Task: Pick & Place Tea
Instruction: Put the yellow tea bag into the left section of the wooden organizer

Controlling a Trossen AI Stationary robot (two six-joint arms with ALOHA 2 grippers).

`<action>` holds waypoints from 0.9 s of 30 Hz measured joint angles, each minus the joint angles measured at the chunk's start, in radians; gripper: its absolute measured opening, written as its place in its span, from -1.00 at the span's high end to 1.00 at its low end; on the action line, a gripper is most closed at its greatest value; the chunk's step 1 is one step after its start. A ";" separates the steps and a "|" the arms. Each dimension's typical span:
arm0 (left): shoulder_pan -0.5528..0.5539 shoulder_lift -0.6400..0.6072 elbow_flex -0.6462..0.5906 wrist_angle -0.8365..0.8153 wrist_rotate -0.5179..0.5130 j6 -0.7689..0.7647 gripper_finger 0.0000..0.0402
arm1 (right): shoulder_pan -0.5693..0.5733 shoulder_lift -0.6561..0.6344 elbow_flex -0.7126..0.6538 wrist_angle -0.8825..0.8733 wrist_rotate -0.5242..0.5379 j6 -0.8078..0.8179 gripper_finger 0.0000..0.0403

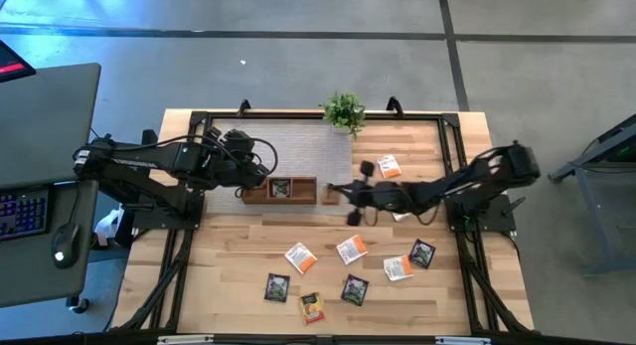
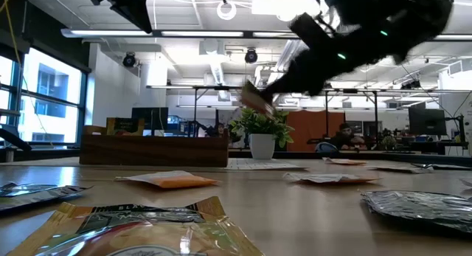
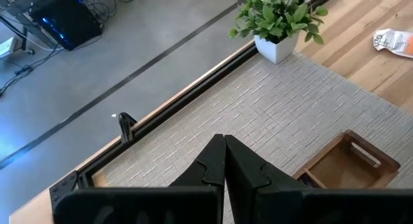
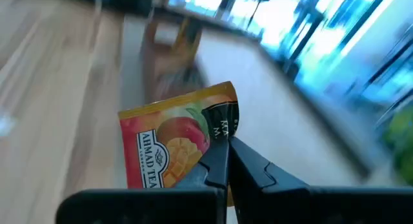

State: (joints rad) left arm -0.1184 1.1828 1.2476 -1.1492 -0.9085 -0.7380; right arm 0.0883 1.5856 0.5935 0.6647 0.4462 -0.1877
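Observation:
My right gripper (image 1: 338, 194) is shut on a red-and-yellow mango tea sachet (image 4: 174, 143), held in the air by the right end of the brown wooden tray (image 1: 283, 190). The low view shows this sachet (image 2: 256, 99) high above the table. One dark sachet (image 1: 280, 189) lies in a tray compartment. Several more sachets lie flat on the near half of the table, such as an orange-and-white one (image 1: 300, 257) and a dark one (image 1: 355, 288); another (image 1: 390, 167) lies farther back. My left gripper (image 3: 224, 150) is shut, hovering over the grey mat (image 3: 271, 108) near the tray's left end. My right gripper pinches the mango sachet between its two fingers (image 4: 216, 166) at the lower edge next to its dark-printed side (image 4: 222, 130). The sachet is lifted clear of the table and sticks out past the fingertips, tilted in the low view.
A small potted plant (image 1: 344, 112) stands at the far edge of the mat. A black frame rail (image 3: 193, 88) runs along the table's far side. Bare wood lies between the tray and the loose sachets. A desk with keyboard and mouse (image 1: 40, 211) stands left of the table.

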 joint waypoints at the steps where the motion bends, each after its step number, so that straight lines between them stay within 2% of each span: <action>1: 0.000 0.000 0.000 0.000 0.000 0.000 1.00 | 0.000 0.037 0.043 0.036 0.016 -0.038 0.99; 5: 0.000 0.000 0.000 0.002 -0.012 0.000 1.00 | 0.000 0.221 0.270 0.047 0.031 -0.150 0.99; 11: 0.000 0.000 0.000 0.002 -0.026 0.000 1.00 | -0.010 0.504 0.654 0.036 0.160 -0.323 0.99; 16: 0.000 0.000 0.000 -0.002 -0.027 0.009 1.00 | -0.018 0.703 0.929 -0.047 0.214 -0.445 0.99; 22: 0.000 0.000 0.000 -0.004 -0.026 0.033 1.00 | -0.020 0.863 1.143 -0.109 0.214 -0.526 0.99; 27: 0.000 0.000 0.000 -0.005 -0.026 0.053 1.00 | -0.027 0.888 1.194 -0.103 0.182 -0.532 1.00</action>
State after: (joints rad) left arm -0.1184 1.1828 1.2480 -1.1538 -0.9344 -0.6846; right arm 0.0618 2.4741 1.7874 0.5617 0.6279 -0.7194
